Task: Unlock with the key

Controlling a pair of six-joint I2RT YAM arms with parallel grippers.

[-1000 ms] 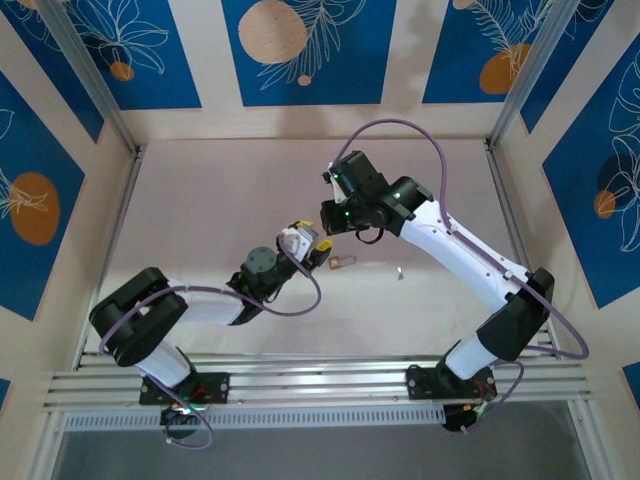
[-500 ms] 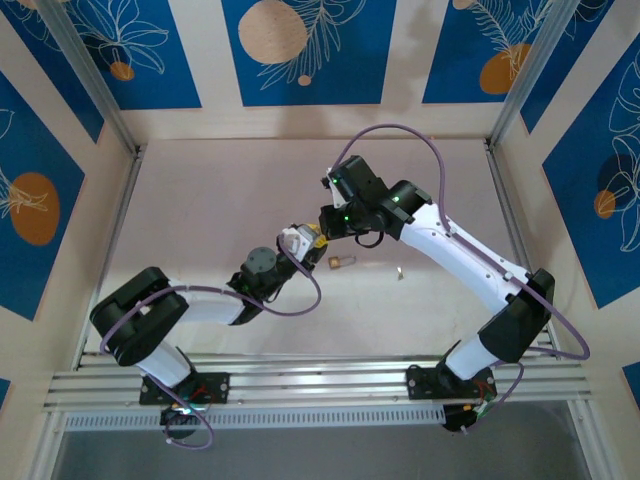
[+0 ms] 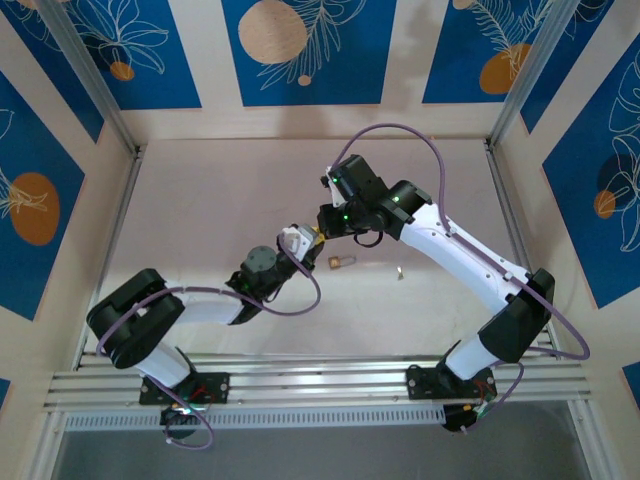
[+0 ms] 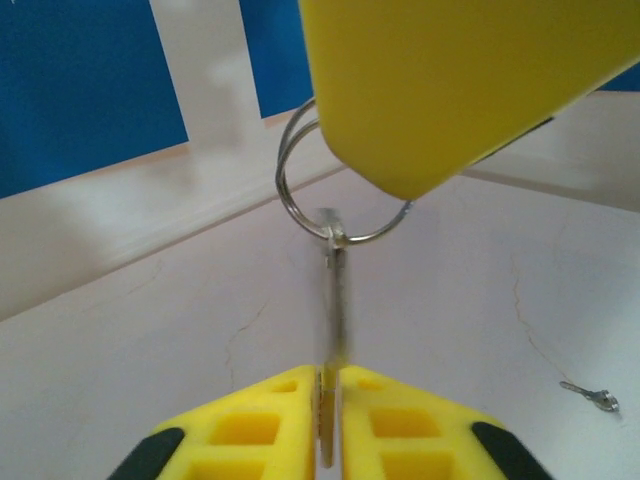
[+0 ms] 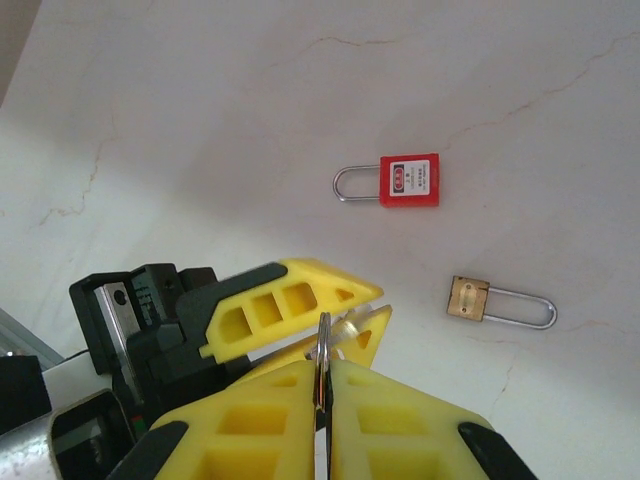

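I am inspecting a two-point hold above the tabletop [image 5: 200, 120]: left pincer [image 4: 328, 385] clenching the key [image 4: 334, 300] blade, right pincer [image 5: 324, 374] clenching the key ring [image 5: 323, 340]. Risk: opposed pulling bending or dropping the key, away from the red padlock [image 5: 408, 180].

A slim silver key [image 4: 335, 300] stands upright, edge-on; a red steel-shackled padlock [image 5: 408, 180] lies flat, closed. A small brass padlock [image 5: 468, 298] lies flat nearby.

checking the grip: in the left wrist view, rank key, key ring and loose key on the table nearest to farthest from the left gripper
1. key: blade between the left gripper's fingers, centre
2. key ring: above, at the key's head
3. loose key: lying on the table, far right
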